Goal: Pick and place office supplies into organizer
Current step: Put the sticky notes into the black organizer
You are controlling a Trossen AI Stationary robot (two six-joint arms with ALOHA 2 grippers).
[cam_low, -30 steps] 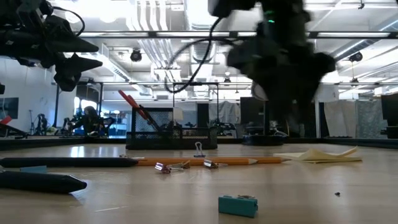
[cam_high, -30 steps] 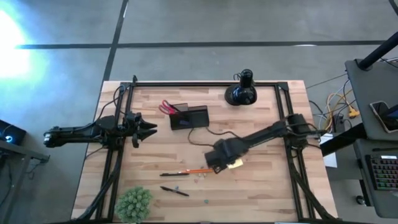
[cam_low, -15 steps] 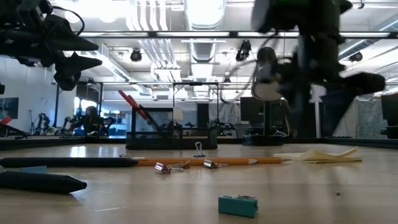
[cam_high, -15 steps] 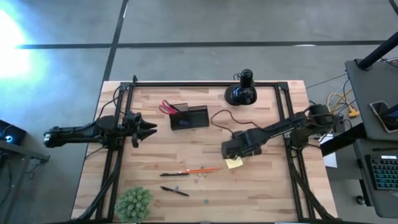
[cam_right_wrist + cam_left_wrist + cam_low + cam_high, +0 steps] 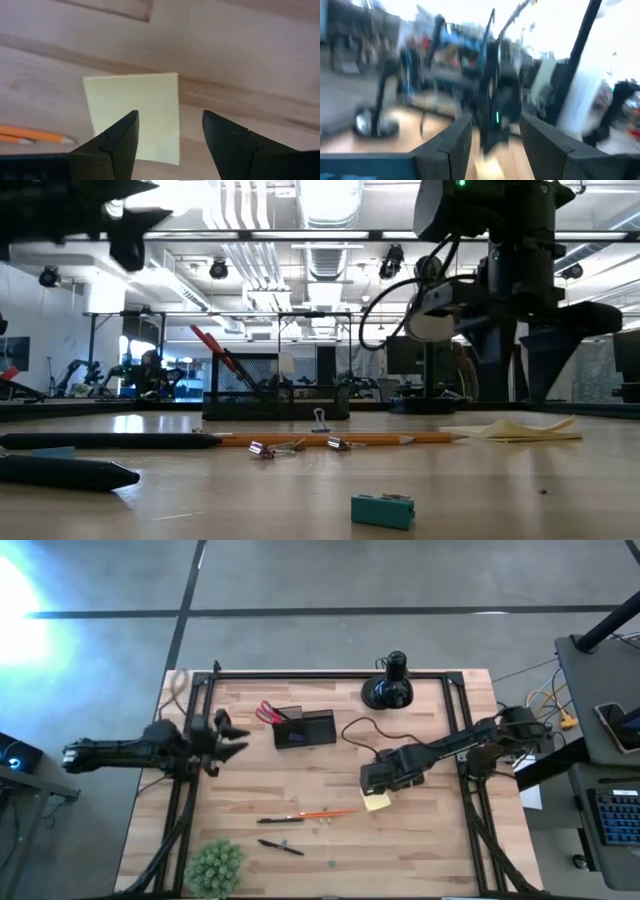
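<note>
Right wrist view: sticky-note pad [image 5: 134, 115] below right claw [image 5: 170, 145] (fingers apart).

Dark rectangular organizer box [image 5: 305, 727] stands upright at the counter's far middle; red-handled scissors [image 5: 268, 712] stick out tilted from its left end. Square yellow sticky-note pad [image 5: 377, 801] lies flat right of centre, one corner lifted slightly. Orange pencil [image 5: 325, 813] and thin black pen [image 5: 280, 821] lie end to end. Second black pen [image 5: 281, 847] nearer front. Tiny blue piece [image 5: 383, 509] at front edge.
</note>
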